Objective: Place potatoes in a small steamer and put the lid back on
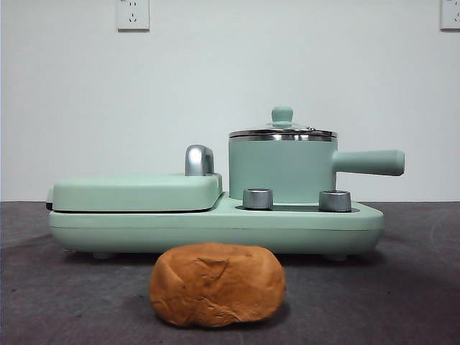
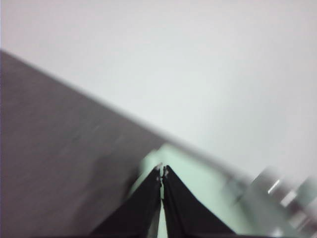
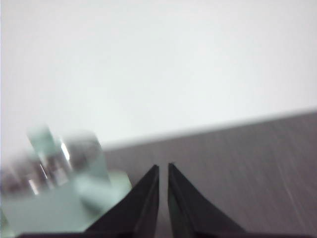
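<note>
Here we are with everything in place and nothing lifted: the potato (image 1: pixel 217 284) sits alone on the dark tabletop (image 1: pixel 402 287), just in front of the mint-green cooker base (image 1: pixel 215 228), well below the pot. The small steamer (image 1: pixel 282 171) stands on the right side of that base, its long handle (image 1: pixel 368 162) pointing right, and the lid (image 1: pixel 282 132) is on it, knob (image 1: pixel 282 114) up. Neither arm shows in the front view. The left claw (image 2: pixel 162 172) has its jaws pressed together, holding nothing, hovering back from the flat end of the cooker; the right claw (image 3: pixel 163 168) is nearly closed, a thin slit between the jaws, also holding nothing, with the pot blurred off to one side. So the job, I'd judge, begins with the lid. The right claw is nearer the pot: it should open, come down over the small knob, pinch it squarely and lift straight up so the steel rim clears without dragging the pot. Set the glass down flat, away from the potato. That potato looks about as wide as the pot, so the left claw wants a wide, centred grip on it.
</note>
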Tool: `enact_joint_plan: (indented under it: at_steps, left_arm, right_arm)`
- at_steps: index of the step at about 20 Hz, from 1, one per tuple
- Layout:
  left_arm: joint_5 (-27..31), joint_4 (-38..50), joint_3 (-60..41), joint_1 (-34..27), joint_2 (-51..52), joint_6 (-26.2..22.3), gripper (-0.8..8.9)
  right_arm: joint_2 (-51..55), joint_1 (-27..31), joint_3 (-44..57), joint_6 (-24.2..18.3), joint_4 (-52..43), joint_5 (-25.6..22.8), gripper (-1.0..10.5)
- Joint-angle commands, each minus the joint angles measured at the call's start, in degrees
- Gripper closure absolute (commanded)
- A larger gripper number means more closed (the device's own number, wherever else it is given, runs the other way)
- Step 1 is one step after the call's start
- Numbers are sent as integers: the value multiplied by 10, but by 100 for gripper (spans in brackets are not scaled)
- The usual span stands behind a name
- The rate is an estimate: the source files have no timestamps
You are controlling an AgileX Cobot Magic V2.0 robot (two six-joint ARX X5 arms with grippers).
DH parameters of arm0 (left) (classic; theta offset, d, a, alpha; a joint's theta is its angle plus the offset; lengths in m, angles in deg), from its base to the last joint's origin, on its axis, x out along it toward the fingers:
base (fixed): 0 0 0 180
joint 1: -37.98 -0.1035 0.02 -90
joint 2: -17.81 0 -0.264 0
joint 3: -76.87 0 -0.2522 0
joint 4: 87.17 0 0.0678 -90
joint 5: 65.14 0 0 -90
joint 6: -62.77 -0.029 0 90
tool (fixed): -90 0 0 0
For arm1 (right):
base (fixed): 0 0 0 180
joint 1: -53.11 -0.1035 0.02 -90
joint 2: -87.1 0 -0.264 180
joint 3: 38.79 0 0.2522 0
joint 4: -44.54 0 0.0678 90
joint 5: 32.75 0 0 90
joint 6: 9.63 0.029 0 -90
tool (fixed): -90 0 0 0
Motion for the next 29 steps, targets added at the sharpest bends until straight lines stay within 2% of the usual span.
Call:
enact_joint_plan:
  at_steps: [1,4,7,9,11,14,16,20,23,27,29]
  left_arm:
    - [-2,72,-10,0,1,69,808]
    - [-2,139,-7,0,1,69,808]
    - [-2,153,12,0,1,80,807]
    - [-2,130,36,0,-1,110,805]
    - [-2,84,74,0,-8,122,805]
    - [-2,-2,145,0,-38,94,804]
    - [-2,-52,198,0,-71,62,804]
    - [-44,-124,293,0,-151,-7,805]
    - [-100,-176,358,0,-224,-54,804]
    - [-188,-232,423,3,-315,-122,804]
    - [-230,-255,450,10,-358,-171,805]
  right_arm:
    - [1,-2,1,38,-70,2,919]
    - [1,-2,-4,58,-137,2,919]
    - [1,-2,-31,92,-131,2,935]
    - [0,-2,-60,120,-89,2,935]
    - [-6,-2,-100,129,-15,2,935]
    - [-28,-2,-159,129,70,13,935]
    - [-55,-2,-203,127,110,43,935]
    - [-113,-2,-275,93,182,95,935]
    - [-167,-2,-325,40,229,143,935]
    - [-228,-2,-370,-46,263,219,935]
    - [-255,-4,-389,-112,279,258,935]
